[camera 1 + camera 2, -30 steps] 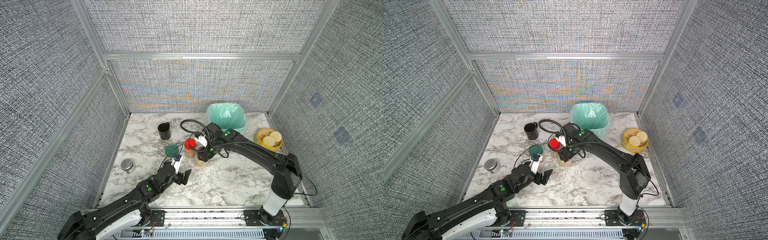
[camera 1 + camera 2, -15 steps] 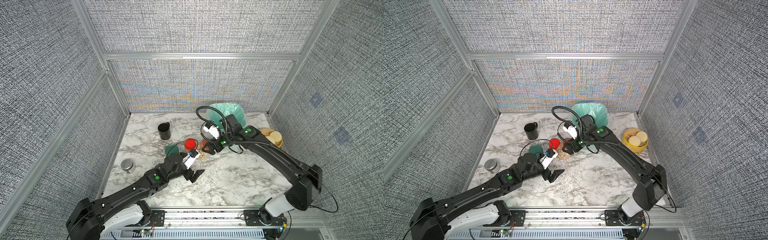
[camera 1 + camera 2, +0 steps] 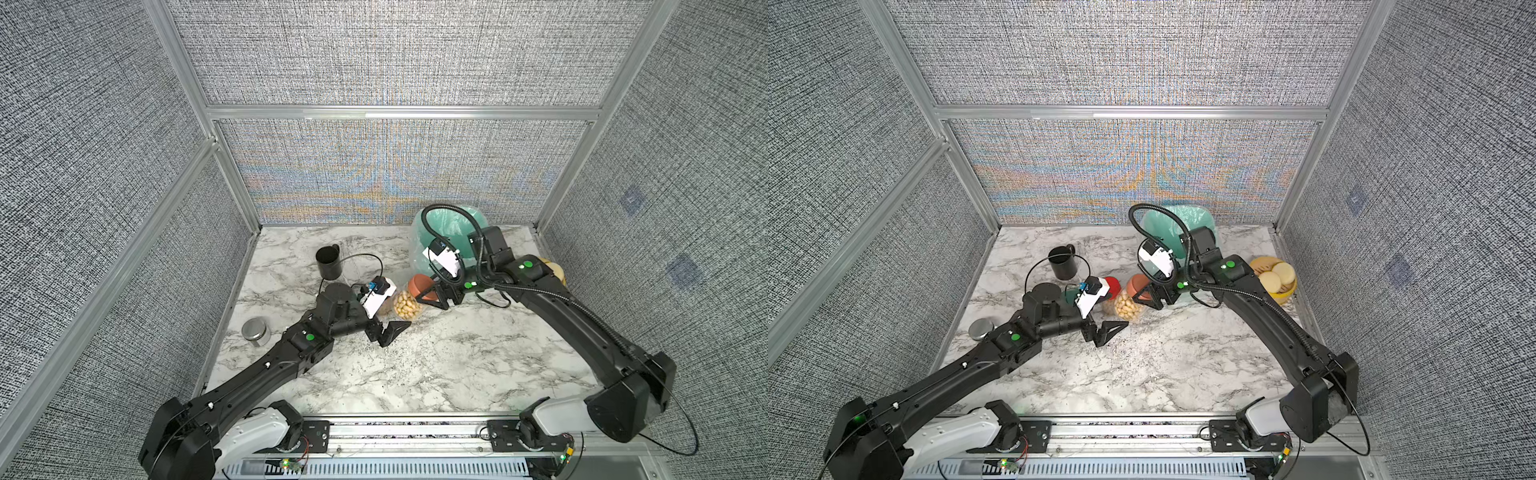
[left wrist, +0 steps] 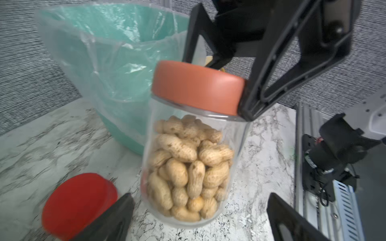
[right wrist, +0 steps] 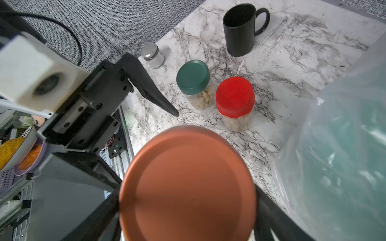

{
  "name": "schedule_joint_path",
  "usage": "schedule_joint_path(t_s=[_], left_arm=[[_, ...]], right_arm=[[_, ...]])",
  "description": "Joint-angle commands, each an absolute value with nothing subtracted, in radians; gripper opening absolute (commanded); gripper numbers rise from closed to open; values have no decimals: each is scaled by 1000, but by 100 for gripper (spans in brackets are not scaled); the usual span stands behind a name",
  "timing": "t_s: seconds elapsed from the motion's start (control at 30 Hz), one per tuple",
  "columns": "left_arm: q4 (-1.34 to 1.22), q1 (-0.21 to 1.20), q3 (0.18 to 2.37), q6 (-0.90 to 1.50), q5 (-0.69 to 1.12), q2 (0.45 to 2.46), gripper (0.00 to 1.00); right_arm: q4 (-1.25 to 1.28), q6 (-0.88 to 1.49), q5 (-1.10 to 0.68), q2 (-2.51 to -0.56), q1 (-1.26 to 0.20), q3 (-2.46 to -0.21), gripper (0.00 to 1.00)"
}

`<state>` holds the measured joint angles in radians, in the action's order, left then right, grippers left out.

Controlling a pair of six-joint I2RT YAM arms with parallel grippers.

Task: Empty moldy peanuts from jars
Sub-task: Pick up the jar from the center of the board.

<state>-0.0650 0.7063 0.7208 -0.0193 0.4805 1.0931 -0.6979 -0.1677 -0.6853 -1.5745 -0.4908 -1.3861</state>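
Grey woven wall panels (image 3: 374, 54) in aluminium framing (image 3: 399, 112) enclose three sides of a white, grey-veined marble counter (image 3: 478, 365); lighting even.

The tabletop (image 3: 457, 374) lies bare toward the front; the jars (image 5: 235, 98), mug (image 3: 328, 268) and bin (image 3: 449, 232) crowd the back.

Bright, even overhead light; soft shadows on the white marble table (image 3: 457, 365); I see moiré on the grey woven back wall (image 3: 395, 166). My wrist views smear the red round lid (image 4: 79, 200) and defocus the terracotta-orange round lid (image 5: 188, 183).
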Motion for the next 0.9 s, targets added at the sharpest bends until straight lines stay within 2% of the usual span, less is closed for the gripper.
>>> schedule_joint_path(t_s=[0.0,0.23,0.57,0.87], left_arm=[[-38,703,746,-52,609,1121,100],[-72,700,770,-65,620,1185,100],[-183,666,699,27,564,1127,100],[-192,664,693,71,652,1180,100]], right_arm=[[-592,-193,-801,-1574,-492,-1389,0],[-555,-195,-869,-1555,-490,-1367,0],[-489,-138,-885,-1551,-486,-1275,0],[-377,-78,-934,-1541,-486,-1232,0]])
